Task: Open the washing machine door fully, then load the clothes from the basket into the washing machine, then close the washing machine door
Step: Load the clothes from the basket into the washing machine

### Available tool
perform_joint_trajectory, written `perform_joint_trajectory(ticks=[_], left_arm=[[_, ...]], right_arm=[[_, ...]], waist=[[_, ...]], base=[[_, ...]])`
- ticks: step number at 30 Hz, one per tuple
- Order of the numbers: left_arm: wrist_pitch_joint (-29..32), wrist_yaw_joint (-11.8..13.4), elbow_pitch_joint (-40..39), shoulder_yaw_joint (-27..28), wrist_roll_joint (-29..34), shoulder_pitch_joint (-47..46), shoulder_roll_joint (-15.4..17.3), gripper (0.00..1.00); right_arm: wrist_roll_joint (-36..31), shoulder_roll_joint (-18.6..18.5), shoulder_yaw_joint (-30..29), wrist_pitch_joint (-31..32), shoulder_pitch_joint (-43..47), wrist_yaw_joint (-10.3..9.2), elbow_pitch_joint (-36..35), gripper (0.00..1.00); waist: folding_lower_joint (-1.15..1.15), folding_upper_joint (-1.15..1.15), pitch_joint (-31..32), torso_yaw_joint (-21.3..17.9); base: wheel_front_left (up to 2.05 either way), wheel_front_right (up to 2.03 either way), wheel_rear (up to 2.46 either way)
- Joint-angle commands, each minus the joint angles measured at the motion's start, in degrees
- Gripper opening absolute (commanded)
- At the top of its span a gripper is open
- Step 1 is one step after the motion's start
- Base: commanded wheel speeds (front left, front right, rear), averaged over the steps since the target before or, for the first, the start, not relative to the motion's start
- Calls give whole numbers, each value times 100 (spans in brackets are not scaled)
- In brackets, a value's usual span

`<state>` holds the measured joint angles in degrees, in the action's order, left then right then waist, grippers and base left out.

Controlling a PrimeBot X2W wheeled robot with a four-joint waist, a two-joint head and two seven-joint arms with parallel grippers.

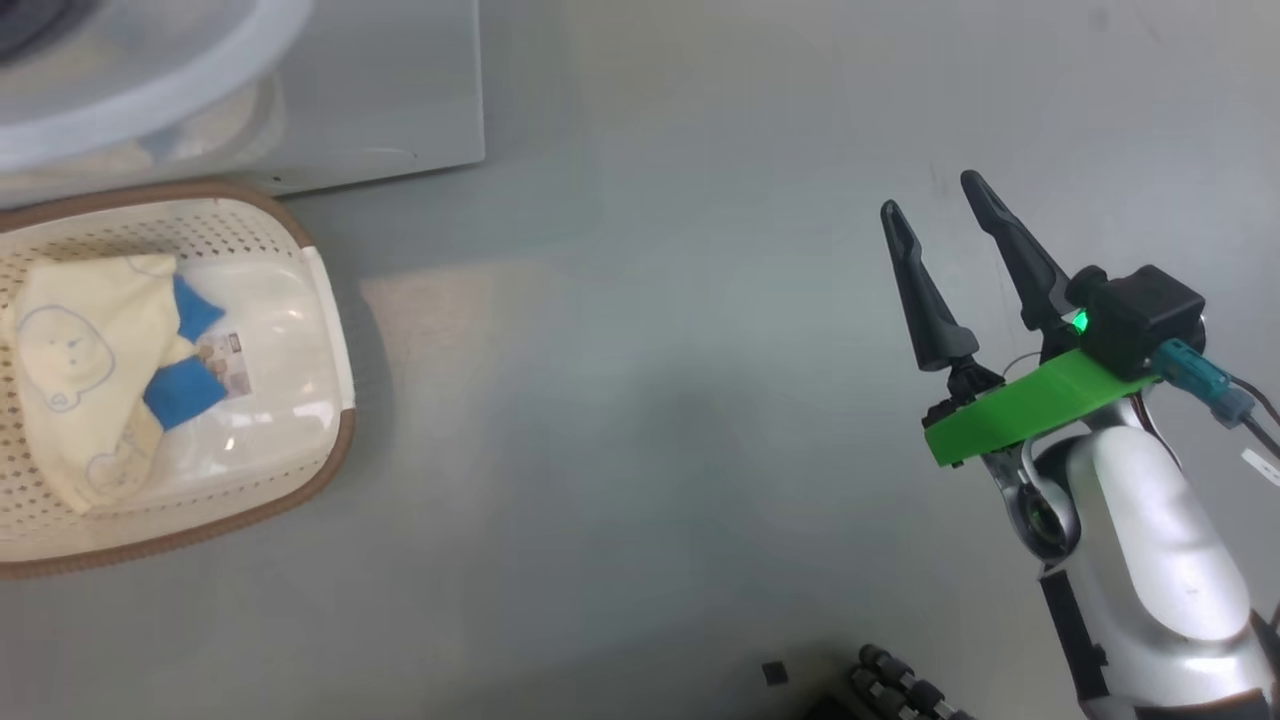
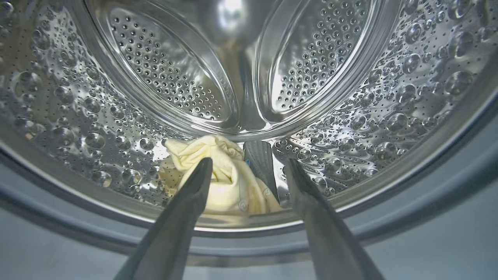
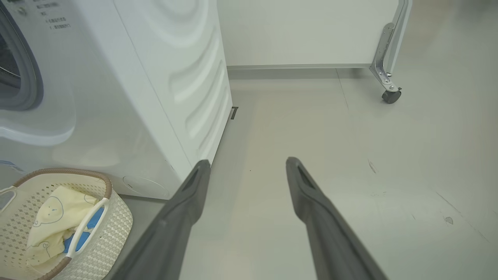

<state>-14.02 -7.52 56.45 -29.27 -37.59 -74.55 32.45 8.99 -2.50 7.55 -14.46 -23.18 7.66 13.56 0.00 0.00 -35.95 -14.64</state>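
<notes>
Loading: left end effector (image 2: 249, 163) is hovering spread inside the washing machine (image 2: 350, 116), garment (image 2: 225, 182) lying loose below it; right end effector (image 1: 930, 195) is idling spread. Next move is calling for grabbing clothes (image 1: 90, 370) from the basket (image 1: 330, 470) fronting the machine.

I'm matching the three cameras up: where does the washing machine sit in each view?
Head view: the washing machine is in the top left corner, behind the basket.
Left wrist view: its steel drum spreads across the picture, with a yellow garment low in the middle.
Right wrist view: its white body takes the left side.
Shared landmark: the basket at the machine's foot, in the head and right wrist views.
</notes>
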Motion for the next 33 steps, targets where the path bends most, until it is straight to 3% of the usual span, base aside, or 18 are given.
perform_joint_trajectory(ticks=[1,12,33], left_arm=[[-72,3,-218,69,-69,167,271,100],[-96,78,-1385,421,-182,1893,90,100],[-97,853,-3517,978,317,5161,-735,100]], right_arm=[[-45,-38,41,-54,190,-17,-110,100],[-303,-38,-219,-54,448,-17,41,100],[-639,-38,-265,1,1136,-17,365,100]], waist=[[0,0,324,152],[0,0,1203,498],[0,0,2843,1120]], base=[[0,0,0],[0,0,0],[0,0,0]])
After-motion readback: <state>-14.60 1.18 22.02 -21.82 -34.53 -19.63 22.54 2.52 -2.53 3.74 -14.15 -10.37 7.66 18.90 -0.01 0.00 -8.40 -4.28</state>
